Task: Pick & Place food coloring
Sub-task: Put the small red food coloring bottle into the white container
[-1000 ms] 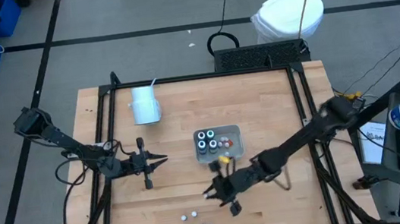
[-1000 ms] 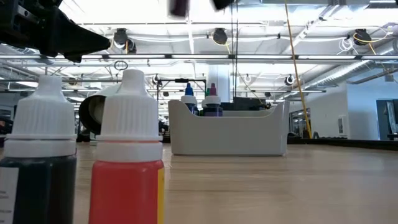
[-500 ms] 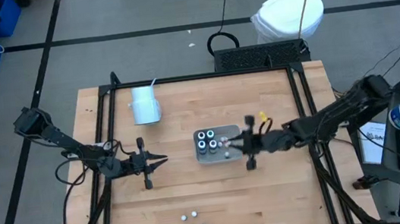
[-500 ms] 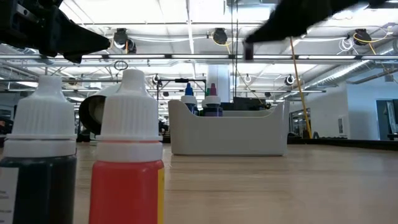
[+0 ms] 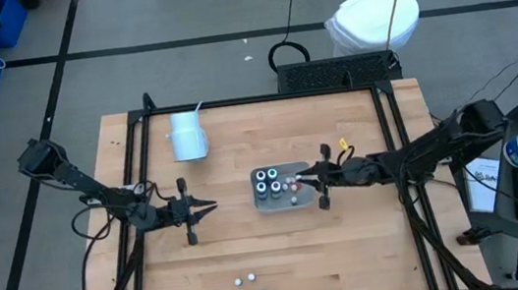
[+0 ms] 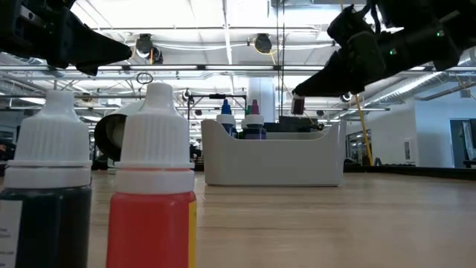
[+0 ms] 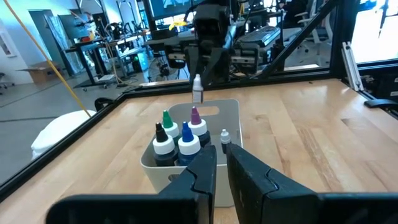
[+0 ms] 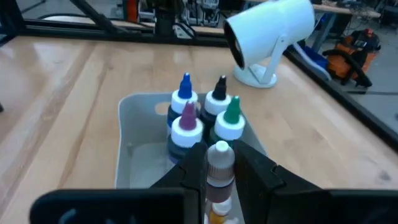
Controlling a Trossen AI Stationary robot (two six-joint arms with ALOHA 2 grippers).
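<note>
I see the right gripper (image 5: 315,177) clamped on a small white-capped bottle (image 8: 219,163), held just above the grey tray (image 5: 306,202). The left gripper (image 5: 209,207), slightly open and empty, waits left of the tray.

Bright, even overhead light from long white ceiling strip lamps (image 6: 223,30); soft short shadows on the light wooden counter (image 5: 252,245). Low view: near red-bodied white-capped dropper bottle (image 6: 155,193) slightly soft. Right wrist view: blurred foreground, mild glare on counter.

Right gripper (image 5: 320,179) extended toward table centre, fingers clamped, left gripper (image 5: 209,207) hovering, fingers slightly apart
</note>
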